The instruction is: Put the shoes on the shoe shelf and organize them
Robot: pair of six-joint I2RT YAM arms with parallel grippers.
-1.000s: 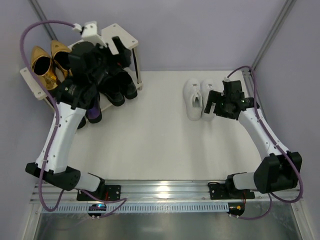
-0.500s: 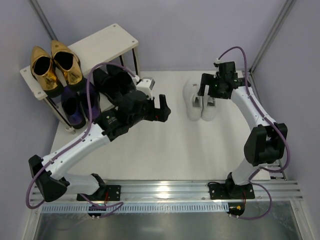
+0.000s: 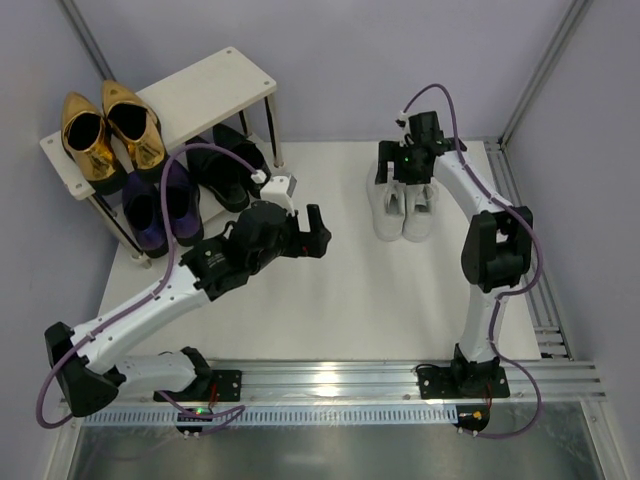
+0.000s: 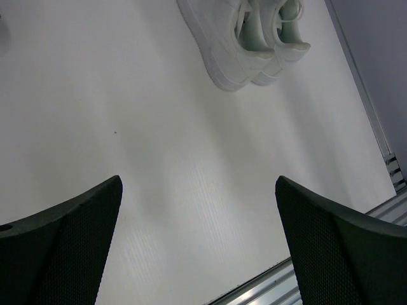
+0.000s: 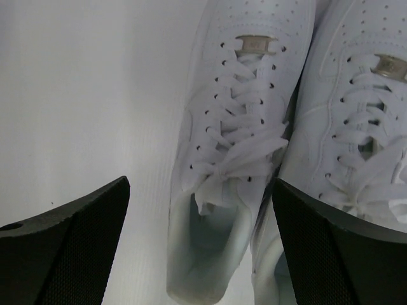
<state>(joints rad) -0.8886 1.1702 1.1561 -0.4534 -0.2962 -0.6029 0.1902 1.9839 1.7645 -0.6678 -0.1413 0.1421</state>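
The white lace-up sneakers (image 3: 405, 208) stand side by side on the table at the right, toes away from me. My right gripper (image 3: 407, 165) is open above their toe end; in the right wrist view its fingers (image 5: 76, 248) straddle the left sneaker (image 5: 235, 159). My left gripper (image 3: 312, 228) is open and empty over the table's middle; its wrist view shows the sneakers (image 4: 245, 38) far ahead. On the shoe shelf (image 3: 215, 85) the gold loafers (image 3: 105, 130) sit on the top board's left. The purple shoes (image 3: 160, 205) and black shoes (image 3: 225, 165) sit on the lower tier.
The right half of the shelf's top board is bare. A metal rail (image 3: 330, 375) runs along the near edge. Grey walls and frame posts (image 3: 545, 65) close in the back and sides.
My left arm has drawn away from the shelf toward the table's middle. My right gripper has swung from the sneakers' right side to above their toe end.
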